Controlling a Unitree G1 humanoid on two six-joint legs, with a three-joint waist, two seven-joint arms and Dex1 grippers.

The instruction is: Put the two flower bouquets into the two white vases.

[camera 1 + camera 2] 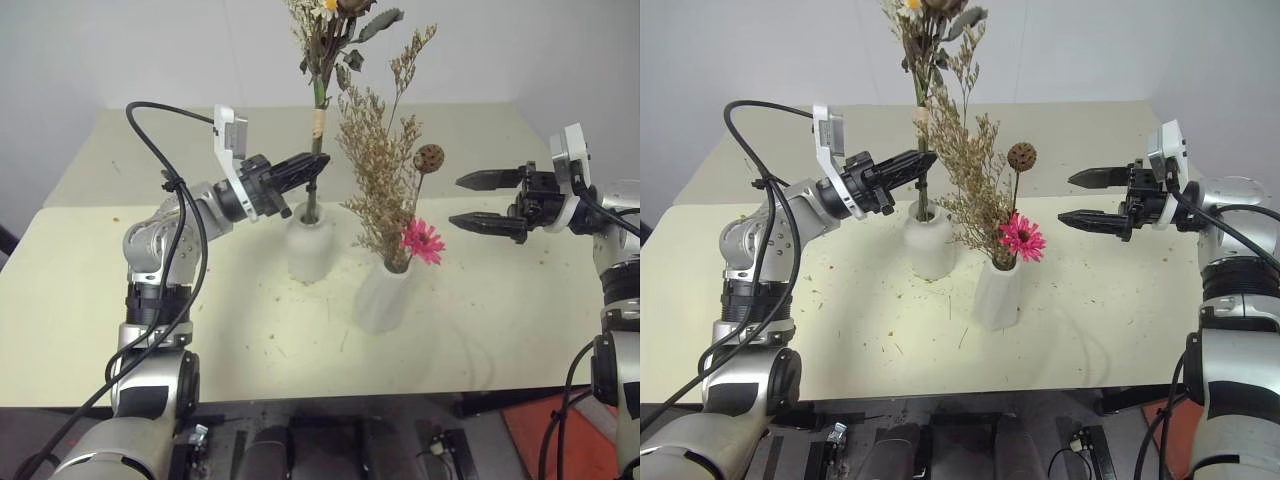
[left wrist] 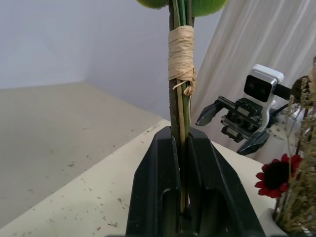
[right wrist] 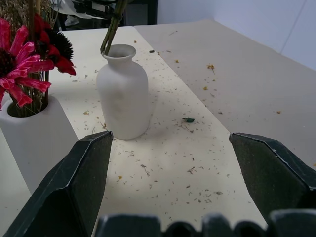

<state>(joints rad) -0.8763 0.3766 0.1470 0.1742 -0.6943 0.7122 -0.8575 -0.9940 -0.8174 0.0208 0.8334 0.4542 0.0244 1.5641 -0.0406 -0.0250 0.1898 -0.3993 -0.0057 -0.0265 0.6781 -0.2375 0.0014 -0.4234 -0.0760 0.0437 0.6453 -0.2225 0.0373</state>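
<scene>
The cream-pink bouquet (image 1: 322, 60), its green stems bound with raffia (image 2: 180, 54), stands upright with its stem ends inside the mouth of the rounded white vase (image 1: 310, 250). My left gripper (image 1: 314, 166) is shut on those stems just above the vase's neck. The dried tan bouquet (image 1: 378, 190), with its pink flower (image 1: 422, 240) and brown pod (image 1: 428, 157), sits in the ribbed white vase (image 1: 385, 295). To the right of both vases my right gripper (image 1: 457, 201) hangs open with nothing between its fingers, pointing at them. Both vases (image 3: 122, 94) lie in front of its fingers (image 3: 74, 187).
The vases stand near the middle of a pale yellow table (image 1: 520, 320) strewn with small plant crumbs. A grey wall rises behind the table. An orange-red object (image 1: 540, 440) lies on the floor past the table's front right corner.
</scene>
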